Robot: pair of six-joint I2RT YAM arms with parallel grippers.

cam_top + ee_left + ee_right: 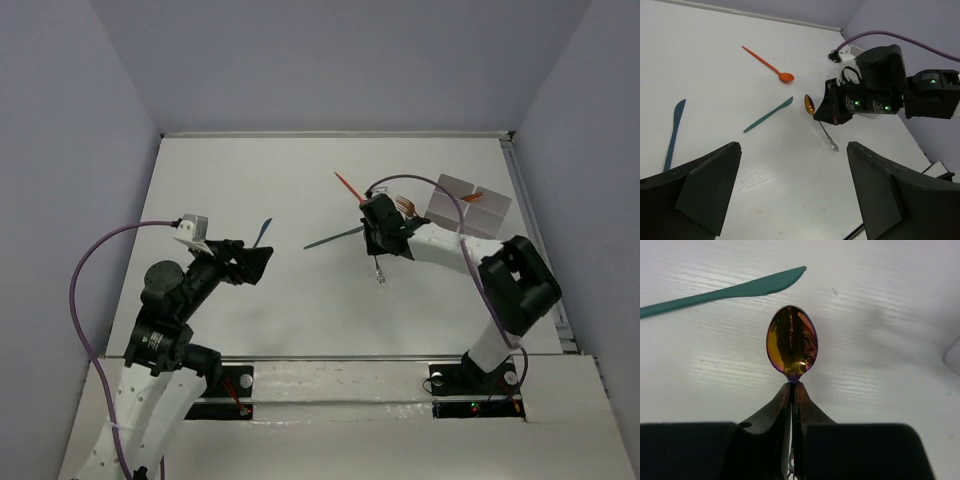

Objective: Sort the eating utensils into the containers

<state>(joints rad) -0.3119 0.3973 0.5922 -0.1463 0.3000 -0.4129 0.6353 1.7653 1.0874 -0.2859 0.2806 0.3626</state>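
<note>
We count six utensils. There is one copper-brown iridescent metal spoon (792,342), one teal plastic knife (769,115), one orange plastic spoon (765,63) and one dark blue plastic knife (674,134). One copper-brown pronged piece (405,205) lies just beside the one translucent-white divided square tray (445,208), and one orange piece (472,197) lies inside it; we cannot tell which compartment. The right gripper (792,385) is pinched tight on the copper spoon's neck over mid-table, its arm folded at the elbow. The left gripper (792,150) hovers with jaws spread wide, holding nothing.
</note>
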